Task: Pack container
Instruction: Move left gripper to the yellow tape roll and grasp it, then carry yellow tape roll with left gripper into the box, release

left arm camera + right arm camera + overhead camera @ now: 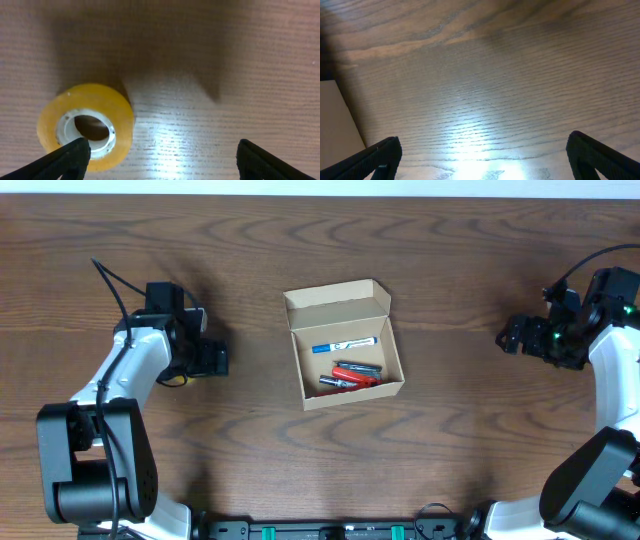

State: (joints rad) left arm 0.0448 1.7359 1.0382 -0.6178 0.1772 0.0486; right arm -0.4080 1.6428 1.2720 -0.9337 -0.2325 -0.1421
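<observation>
The container point(345, 345) is a small tan cardboard box in the middle of the table, open, with its flap lid standing up at the back. Inside lie a blue-and-white marker point(343, 345) and red and black markers point(350, 375). My left gripper point(215, 360) is open to the left of the box. In the left wrist view point(162, 157) its left finger overlaps a yellow tape roll point(85, 125) lying flat; the roll peeks out under the arm in the overhead view point(176, 380). My right gripper point(512, 335) is open and empty over bare wood at the far right point(482, 155).
The table is dark wood grain point(450, 460). A pale tan surface point(335, 125) shows at the left edge of the right wrist view; I cannot tell what it is. The arms' bases stand at the front edge, well in from the corners.
</observation>
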